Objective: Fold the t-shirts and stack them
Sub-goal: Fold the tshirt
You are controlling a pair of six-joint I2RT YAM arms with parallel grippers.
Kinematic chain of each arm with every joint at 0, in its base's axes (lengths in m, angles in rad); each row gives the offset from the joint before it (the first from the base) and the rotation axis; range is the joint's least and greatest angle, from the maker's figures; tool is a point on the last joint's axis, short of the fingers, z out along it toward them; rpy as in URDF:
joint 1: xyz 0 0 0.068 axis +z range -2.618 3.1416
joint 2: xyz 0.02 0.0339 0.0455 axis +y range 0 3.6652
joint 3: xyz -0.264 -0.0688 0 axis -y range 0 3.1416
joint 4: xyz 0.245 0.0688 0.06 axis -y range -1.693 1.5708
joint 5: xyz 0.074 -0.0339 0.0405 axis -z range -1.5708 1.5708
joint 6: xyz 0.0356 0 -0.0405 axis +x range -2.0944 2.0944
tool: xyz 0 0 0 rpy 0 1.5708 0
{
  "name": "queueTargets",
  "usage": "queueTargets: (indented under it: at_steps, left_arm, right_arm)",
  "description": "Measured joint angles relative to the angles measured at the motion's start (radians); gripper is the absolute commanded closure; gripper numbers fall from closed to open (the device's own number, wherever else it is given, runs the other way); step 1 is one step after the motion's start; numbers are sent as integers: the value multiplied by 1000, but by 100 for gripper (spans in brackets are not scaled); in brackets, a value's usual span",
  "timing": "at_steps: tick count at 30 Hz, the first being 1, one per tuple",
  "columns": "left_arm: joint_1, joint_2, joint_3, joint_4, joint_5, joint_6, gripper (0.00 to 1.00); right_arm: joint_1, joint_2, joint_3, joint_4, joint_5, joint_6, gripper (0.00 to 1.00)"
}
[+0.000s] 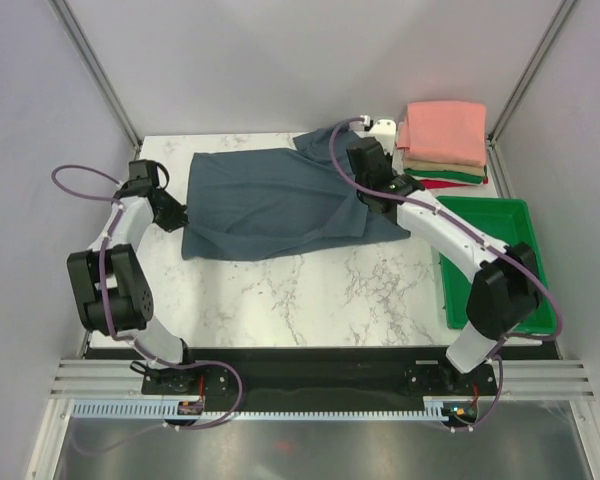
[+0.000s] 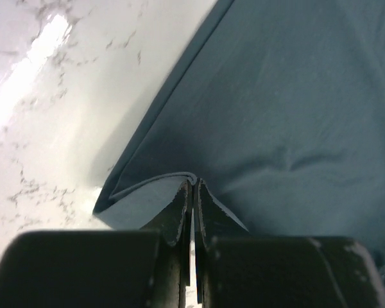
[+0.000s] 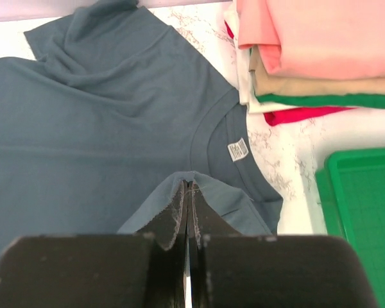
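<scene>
just one slate shirt, five folded shirts, left pincer, right pincer

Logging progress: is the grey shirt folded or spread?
Spread: grey shirt lies open, collar label showing; left pincer and right pincer pinch edges.

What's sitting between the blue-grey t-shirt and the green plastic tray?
Nothing but a bare strip of white marble table separates the slate blue-grey cloth t-shirt from the green plastic tray; the right wrist view shows it.

On marble table: blue-grey shirt, folded shirt stack, green tray.
</scene>
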Motion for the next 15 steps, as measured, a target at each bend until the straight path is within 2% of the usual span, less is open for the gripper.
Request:
queueTargets:
  at_steps: [5,15]
  left_arm:
    - [5,122,114,-1,-2,8,98]
    - [28,261,196,-25,-3,10,98]
  right_arm:
    - [-50,136,123,4,-41,-25,100]
    - [-126,359,329,-10,-97,-45,100]
